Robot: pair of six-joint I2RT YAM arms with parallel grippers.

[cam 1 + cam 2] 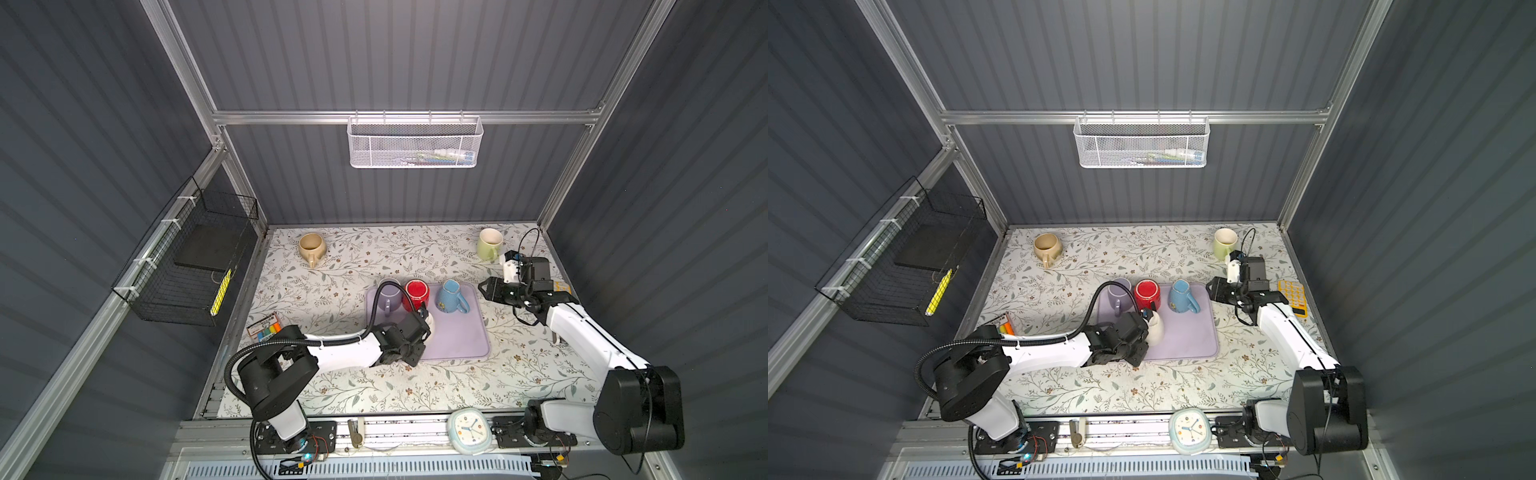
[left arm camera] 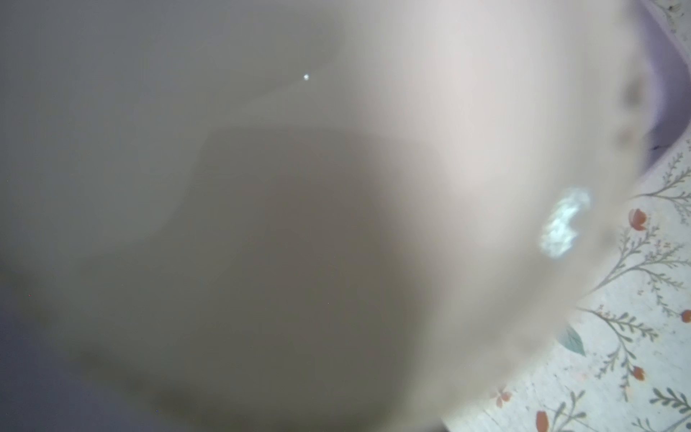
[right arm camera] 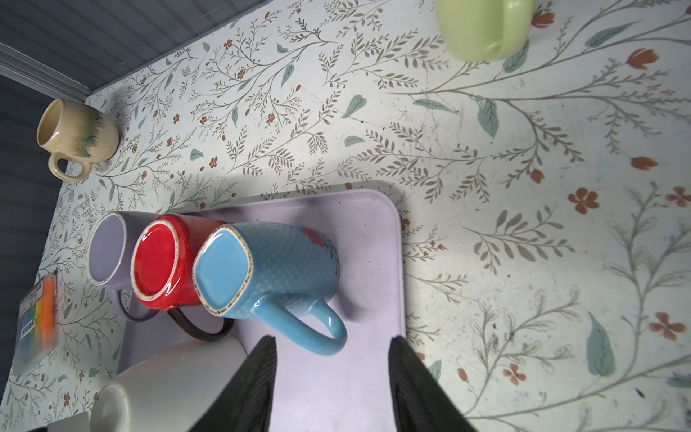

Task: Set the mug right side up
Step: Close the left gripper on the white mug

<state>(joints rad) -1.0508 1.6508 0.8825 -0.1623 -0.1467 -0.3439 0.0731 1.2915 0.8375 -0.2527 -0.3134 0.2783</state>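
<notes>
White mug (image 2: 336,187) blurs the left wrist view; grip of left fingers (image 1: 417,352) unclear; right fingers (image 3: 258,385) spread, empty.

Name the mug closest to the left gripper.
The white mug, alone at the tray's near left, right beside the left gripper. The purple mug, red mug and blue mug line its far edge.

Bright light — close mug (image 2: 448,112) wholly blurred.

No legible text; print on marker pack (image 3: 37,318) blurred, clock dial (image 1: 470,429) too small.
</notes>
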